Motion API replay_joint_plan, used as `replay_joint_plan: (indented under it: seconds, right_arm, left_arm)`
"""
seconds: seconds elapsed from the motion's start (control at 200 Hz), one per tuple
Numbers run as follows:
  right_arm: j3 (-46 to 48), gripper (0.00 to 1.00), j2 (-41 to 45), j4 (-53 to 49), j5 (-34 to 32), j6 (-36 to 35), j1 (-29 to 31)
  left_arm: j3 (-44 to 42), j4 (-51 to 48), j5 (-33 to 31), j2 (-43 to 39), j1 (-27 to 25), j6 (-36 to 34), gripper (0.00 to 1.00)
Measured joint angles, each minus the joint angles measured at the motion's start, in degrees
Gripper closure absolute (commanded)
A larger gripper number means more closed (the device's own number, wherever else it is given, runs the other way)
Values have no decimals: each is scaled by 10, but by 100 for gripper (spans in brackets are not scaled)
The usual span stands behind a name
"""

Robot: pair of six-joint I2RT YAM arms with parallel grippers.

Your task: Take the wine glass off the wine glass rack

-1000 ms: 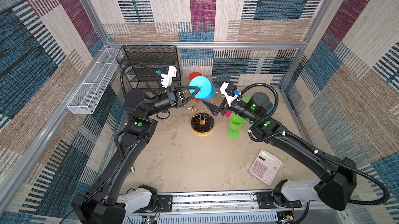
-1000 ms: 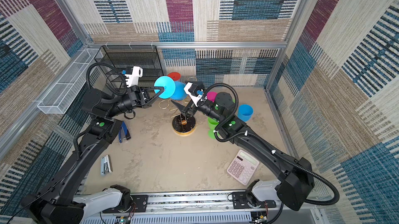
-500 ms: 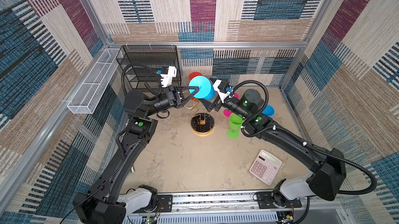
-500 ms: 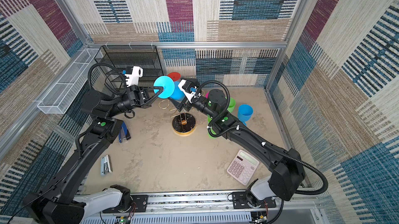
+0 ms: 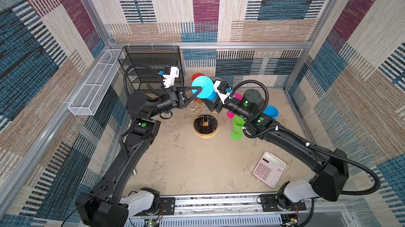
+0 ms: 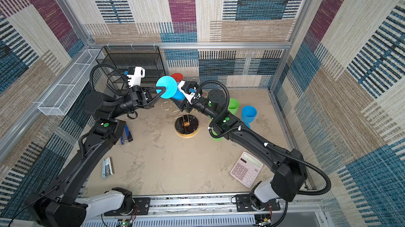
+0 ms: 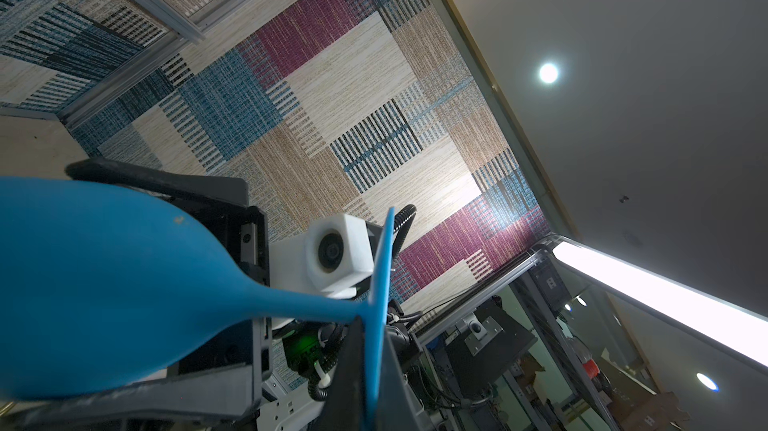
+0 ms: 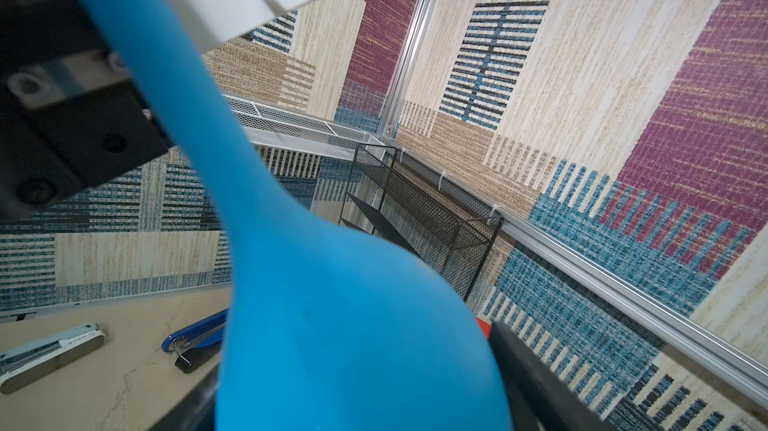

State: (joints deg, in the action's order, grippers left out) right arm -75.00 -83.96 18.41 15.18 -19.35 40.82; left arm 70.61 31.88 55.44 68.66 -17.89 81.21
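The wine glass (image 5: 202,85) is blue and lies tilted in the air above the wine glass rack (image 5: 205,125), a gold wire stand on a round black base. My left gripper (image 5: 198,88) is shut on the thin edge of the glass's foot (image 7: 380,283). My right gripper (image 8: 353,366) has come from the other side. Its fingers (image 8: 523,375) are closing around the blue bowl (image 7: 104,283) but do not grip it yet. In both top views the foot hides the right fingertips. The rack's gold loops (image 6: 167,105) hang below the glass.
Red (image 5: 197,76), pink (image 5: 237,96), green (image 5: 237,127) and blue (image 5: 270,112) glasses stand behind and right of the rack. A pink calculator (image 5: 269,169) lies front right. A black mesh shelf (image 5: 151,66), a white mesh basket (image 5: 96,85) and two staplers (image 6: 126,135) (image 6: 107,167) are on the left.
My right gripper has moved a little sideways at the blue bowl, and its jaws have narrowed around it. The left gripper has kept still on the foot.
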Motion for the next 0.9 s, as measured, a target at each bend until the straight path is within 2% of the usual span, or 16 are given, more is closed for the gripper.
replay_joint_plan:
  seconds: [0.095, 0.185, 0.326, 0.456, 0.546, 0.716, 0.896]
  right_arm:
    - [-3, 24, 6, -13, -7, 14, 0]
    - [-10, 27, 16, -29, -15, 23, 0]
    - [-24, 31, 30, -71, -27, 43, 0]
    - [-71, 37, 39, -161, -38, 66, 0]
    - [-117, 41, 44, -238, -42, 80, 0]
    - [-189, 45, 51, -391, -43, 108, 1]
    - [-214, 47, 55, -514, -42, 135, 11]
  left_arm:
    - [-3, 3, 2, -1, 1, -3, 71]
    - [-5, -1, 2, -5, 2, -17, 65]
    - [-6, -12, -9, -20, 7, -50, 62]
    - [-14, -39, -30, -44, 18, -106, 62]
    - [-27, -96, -75, -82, 20, -202, 60]
    - [-86, -153, -200, -156, 20, -429, 48]
    - [-132, -169, -252, -173, 20, -660, 46]
